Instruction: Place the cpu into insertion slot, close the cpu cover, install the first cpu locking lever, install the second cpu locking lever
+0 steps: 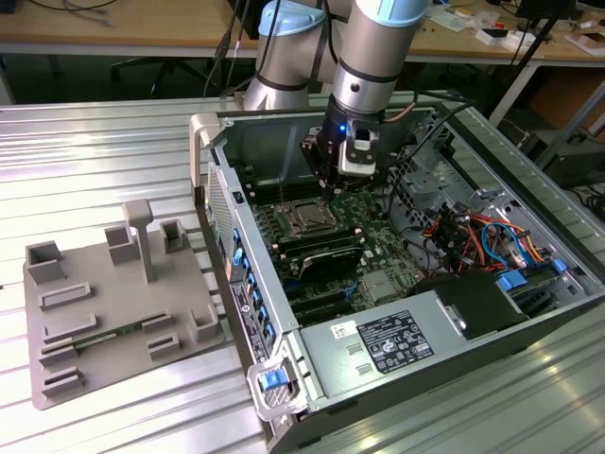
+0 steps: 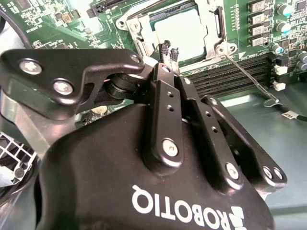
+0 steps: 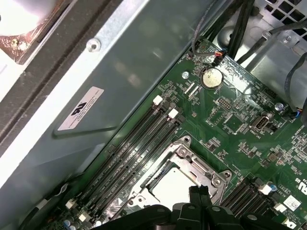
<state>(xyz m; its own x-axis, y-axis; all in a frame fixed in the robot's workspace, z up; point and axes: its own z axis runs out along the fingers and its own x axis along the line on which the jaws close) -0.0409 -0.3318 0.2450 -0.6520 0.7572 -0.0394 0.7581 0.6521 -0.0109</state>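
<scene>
Jaws closed together, empty: gripper (image 2: 169, 51) hovers over seated cpu (image 2: 178, 28), cpu cover (image 2: 207, 21) down; locking lever (image 2: 249, 76) apparently unlatched.

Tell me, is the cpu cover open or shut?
Shut. In the second wrist view the cpu cover lies flat, and the cpu shows through its window.

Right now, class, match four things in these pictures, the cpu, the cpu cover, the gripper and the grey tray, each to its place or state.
1. cpu
2. cpu cover
3. gripper
4. grey tray

A. outside the computer case, at the exterior view's left
B. lying flat, framing the chip
C. seated under the frame's window, silvery top showing
D. shut, poised at the frame's edge

Pairs: 1-C, 2-B, 3-D, 4-A
</scene>
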